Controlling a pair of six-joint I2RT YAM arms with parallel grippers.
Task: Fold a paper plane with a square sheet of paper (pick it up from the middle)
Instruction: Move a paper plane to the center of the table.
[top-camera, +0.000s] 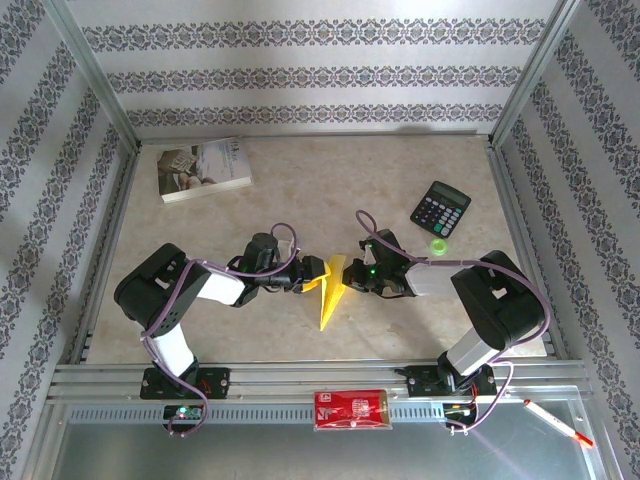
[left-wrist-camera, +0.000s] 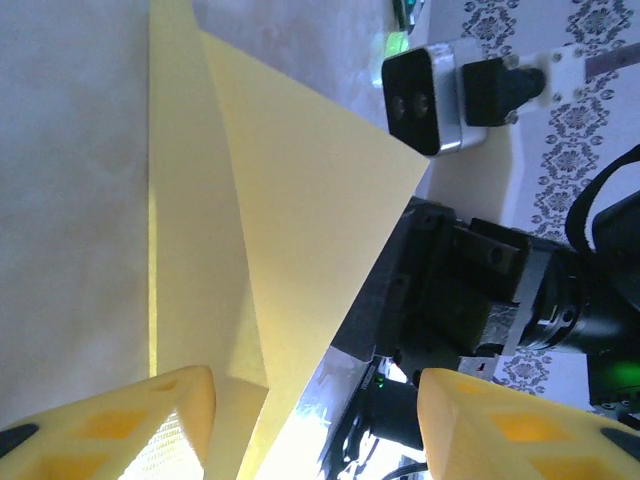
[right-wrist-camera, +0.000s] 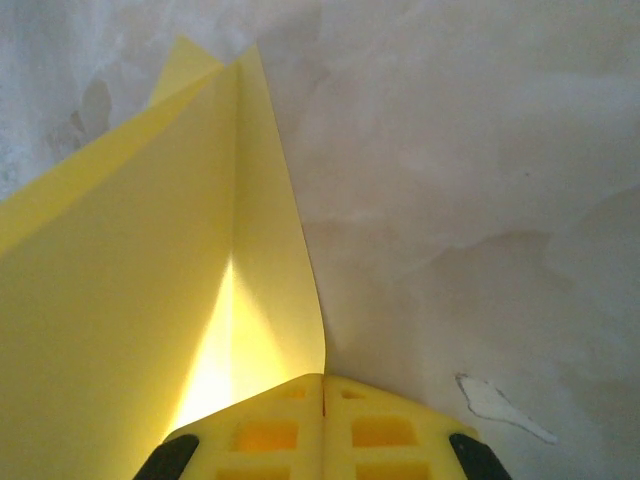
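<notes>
**Yellow paper pinched by the right gripper, left jaws apart around it**

A white printed book (top-camera: 205, 170) lies at the far left of the pale marbled table (top-camera: 300, 190). The left arm reaches in towards the middle, and the left gripper (top-camera: 311, 279) ends right at the left side of the yellow paper (top-camera: 330, 295). From the left wrist, its yellow fingers (left-wrist-camera: 150, 420) stand well apart, with the raised fold of the paper (left-wrist-camera: 290, 230) passing between them, closer to the left-hand finger.

The paper sits mid-table between the two grippers, folded into a narrow pointed shape with its tip towards the near edge. Part of it lies flat and part stands up along a crease.

The right gripper (top-camera: 352, 273) meets the paper from the right. From the right wrist, its fingers (right-wrist-camera: 322, 420) are pressed together, and the paper's edge (right-wrist-camera: 150, 300) runs down into the seam between them, so it looks clamped on the sheet.

Farther right lie a black calculator (top-camera: 441, 208) and, near it, a small green object (top-camera: 438, 246). A red packet (top-camera: 349, 409) rests on the near rail, and a white pen (top-camera: 558, 422) lies at the near right.
</notes>
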